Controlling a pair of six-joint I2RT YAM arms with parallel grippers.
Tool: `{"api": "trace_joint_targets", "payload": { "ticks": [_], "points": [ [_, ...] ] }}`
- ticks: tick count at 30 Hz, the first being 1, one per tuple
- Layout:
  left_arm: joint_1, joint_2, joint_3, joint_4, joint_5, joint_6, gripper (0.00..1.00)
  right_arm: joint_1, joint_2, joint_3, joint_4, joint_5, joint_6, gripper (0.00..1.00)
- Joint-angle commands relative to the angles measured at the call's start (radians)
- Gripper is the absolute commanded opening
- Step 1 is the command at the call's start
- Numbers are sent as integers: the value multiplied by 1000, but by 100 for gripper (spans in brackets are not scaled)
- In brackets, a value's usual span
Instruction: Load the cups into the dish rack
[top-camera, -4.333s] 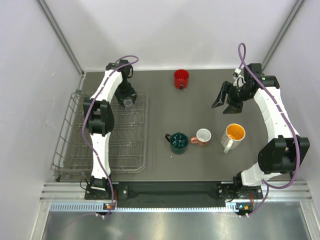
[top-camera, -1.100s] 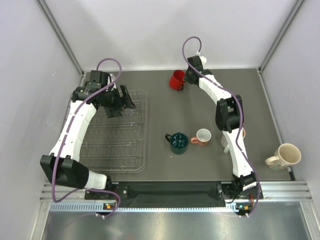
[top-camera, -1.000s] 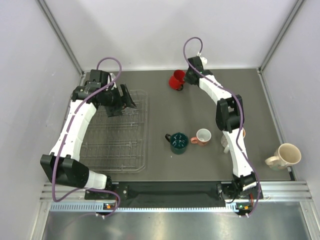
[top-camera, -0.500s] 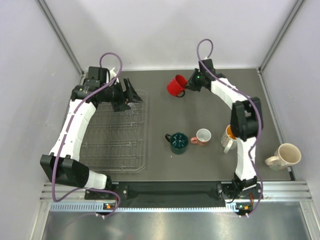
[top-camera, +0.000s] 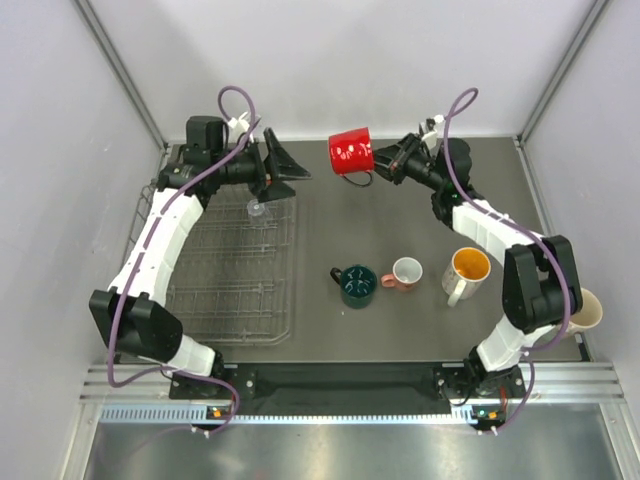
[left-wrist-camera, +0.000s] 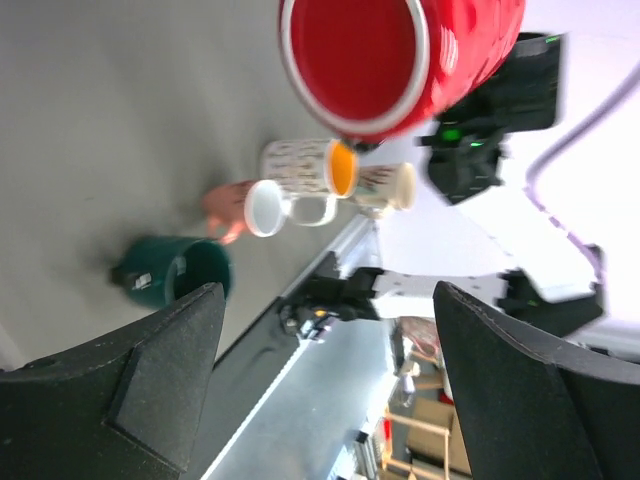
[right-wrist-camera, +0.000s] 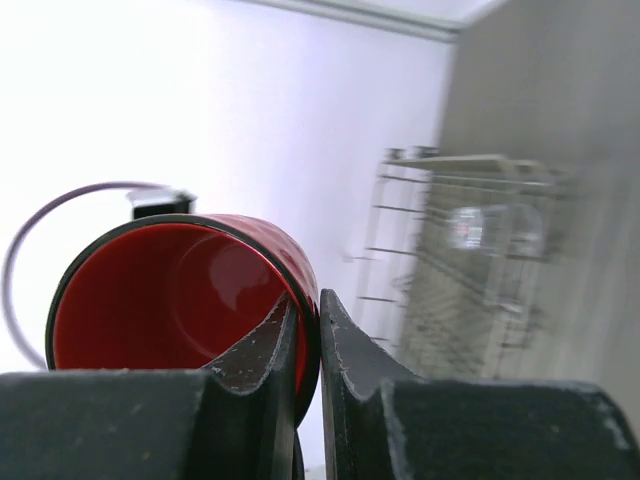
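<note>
Dish rack (top-camera: 232, 292) occupies the 9 o'clock side of the table (top-camera: 400, 215), with its long sides running from 6 to 12 o'clock. A tiny clear glass (top-camera: 258, 208) sits inside the rack near the far edge, toward 1 o'clock of the rack's middle. The left gripper (top-camera: 292, 174) hangs above that far corner and points toward 3 o'clock. Its fingers are spread wide with nothing between them. At 12 o'clock of the table, the red mug (top-camera: 350, 152) is held clear of the surface and tipped onto its side. The right gripper (top-camera: 380, 160) pinches the mug wall at the rim, one finger inside and one outside. Near the table's middle, toward 6 o'clock, the dark green mug (top-camera: 357, 287) stands upright. The small pink mug (top-camera: 407, 272) stands just beside it at 3 o'clock. The white mug with orange inside (top-camera: 467, 268) stands near the pink one, further toward 3 o'clock. At the table's 4 o'clock edge, the tan cup (top-camera: 588, 310) is partly hidden behind the right arm.
</note>
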Motion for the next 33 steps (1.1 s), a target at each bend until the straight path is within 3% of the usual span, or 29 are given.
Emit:
{"api": "trace_joint_targets", "payload": {
  "ticks": [1, 12, 21, 28, 33],
  "points": [
    [-21, 27, 67, 181, 107, -121, 90, 26, -66, -30, 429, -32, 265, 0],
    [-77, 16, -34, 547, 77, -354, 93, 118, -46, -24, 487, 119, 393, 0],
    [-108, 27, -36, 505, 35, -327, 91, 184, 1, 17, 484, 168, 431, 0],
    [-125, 32, -22, 487, 20, -311, 79, 259, 11, 40, 443, 229, 437, 0],
    [-128, 15, -25, 420, -14, -282, 64, 298, -28, 37, 369, 283, 388, 0]
  ]
}}
